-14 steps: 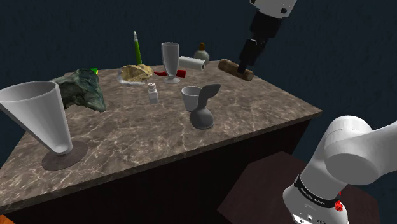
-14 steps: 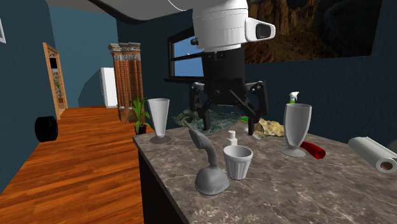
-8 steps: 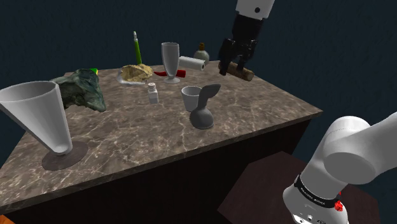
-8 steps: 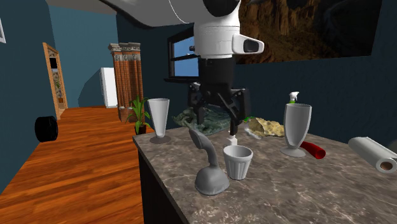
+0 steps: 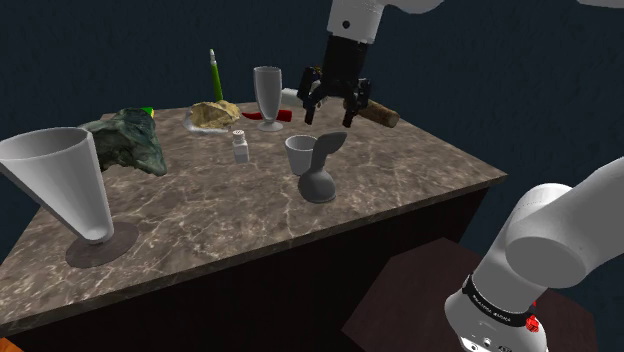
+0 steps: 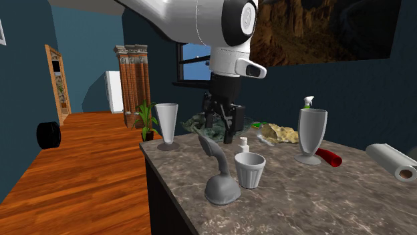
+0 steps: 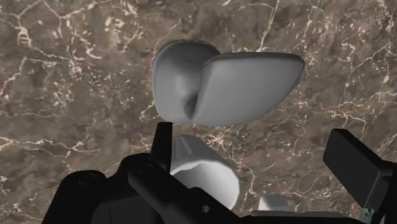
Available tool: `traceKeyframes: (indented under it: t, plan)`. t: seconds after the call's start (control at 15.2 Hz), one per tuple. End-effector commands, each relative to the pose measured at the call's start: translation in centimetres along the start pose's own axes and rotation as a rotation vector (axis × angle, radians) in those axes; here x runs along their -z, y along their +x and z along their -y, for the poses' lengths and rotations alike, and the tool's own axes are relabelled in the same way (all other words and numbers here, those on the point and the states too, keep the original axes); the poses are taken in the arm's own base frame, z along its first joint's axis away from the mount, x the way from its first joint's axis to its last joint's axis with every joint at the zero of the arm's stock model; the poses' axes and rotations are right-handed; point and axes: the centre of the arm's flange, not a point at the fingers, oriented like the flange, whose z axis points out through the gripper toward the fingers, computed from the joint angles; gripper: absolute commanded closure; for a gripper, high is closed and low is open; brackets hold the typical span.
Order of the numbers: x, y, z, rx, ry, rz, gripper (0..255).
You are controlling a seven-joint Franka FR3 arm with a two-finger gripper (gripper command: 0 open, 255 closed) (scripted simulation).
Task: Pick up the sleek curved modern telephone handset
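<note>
The grey curved telephone handset stands upright on its rounded base near the middle of the marble table, beside a small white ribbed cup. My gripper hangs open well above the handset and cup, touching neither. In the second exterior view the gripper is above and behind the handset and cup. The wrist view looks straight down on the handset, which lies ahead of the spread fingers, with the cup nearer the palm.
A tall goblet, paper roll, brown log and red item stand behind the gripper. A salt shaker, green rock and large cone glass sit toward the shoulder view's left. The table edge runs close by.
The arm has swung toward the shoulder view's left, from over the brown log to above the cup and handset. The hand has turned about its axis, fingers still apart.
</note>
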Motion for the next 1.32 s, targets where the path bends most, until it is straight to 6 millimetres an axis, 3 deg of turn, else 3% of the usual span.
traceKeyframes:
  t: [0.0,0.33,0.4,0.99,1.25]
  plan:
    - [-1.0,0.1,-0.1,-0.008,0.002,0.002,0]
    - [-2.9,0.2,-0.5,-0.008,0.002,0.002,0]
    - [-3.0,0.2,-0.4,-0.008,0.002,0.002,255]
    - [-2.9,0.2,-0.5,-0.008,0.002,0.002,255]
    - [-0.8,0.1,-0.1,-0.008,0.002,0.002,255]
